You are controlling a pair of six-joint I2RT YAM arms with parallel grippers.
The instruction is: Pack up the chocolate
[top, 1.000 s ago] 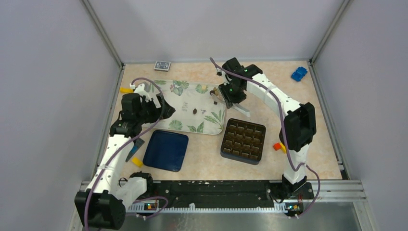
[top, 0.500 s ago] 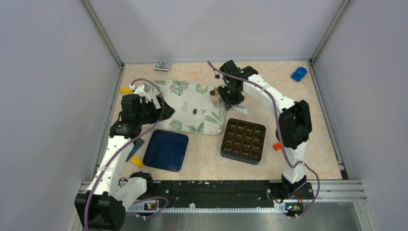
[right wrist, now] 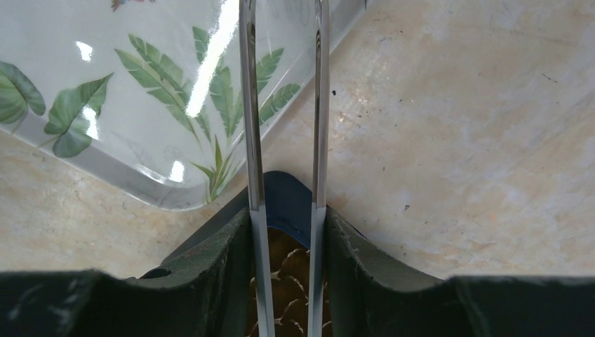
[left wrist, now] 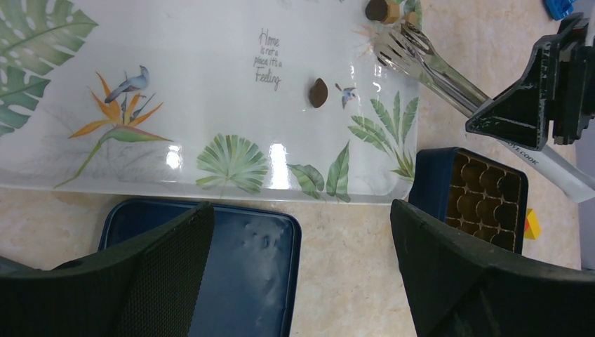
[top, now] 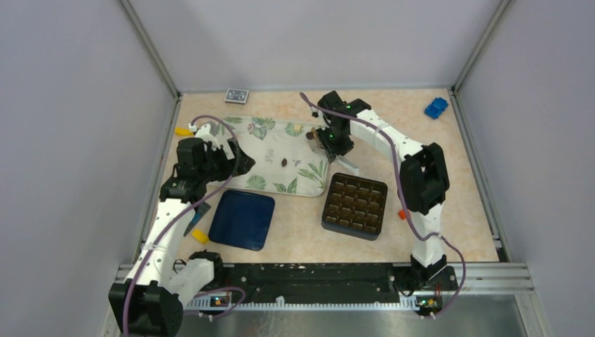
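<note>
Two chocolate pieces lie on the leaf-print tray (top: 270, 140): a dark one (left wrist: 318, 92) in the middle and a brown-and-tan one (left wrist: 377, 8) at its far right corner. My right gripper (top: 337, 144) is shut on metal tongs (left wrist: 435, 70), whose tips hover just beside that corner piece, slightly apart. In the right wrist view the two tong arms (right wrist: 247, 105) run up from between my fingers (right wrist: 210, 267). The dark gridded box (top: 327, 210) with brown cells stands right of the tray. My left gripper (left wrist: 298, 210) hangs open and empty over the tray's near-left edge.
A dark blue lid (top: 242, 219) lies in front of the tray. Yellow blocks (top: 200, 236) sit along the left side, and an orange one (top: 403, 214) sits right of the box. A blue toy (top: 436, 107) and a small card box (top: 237, 95) are at the back. Walls close in three sides.
My right arm has lowered the tongs over the tray's far right corner, and squeezed them a little narrower. The left arm has stayed still.
</note>
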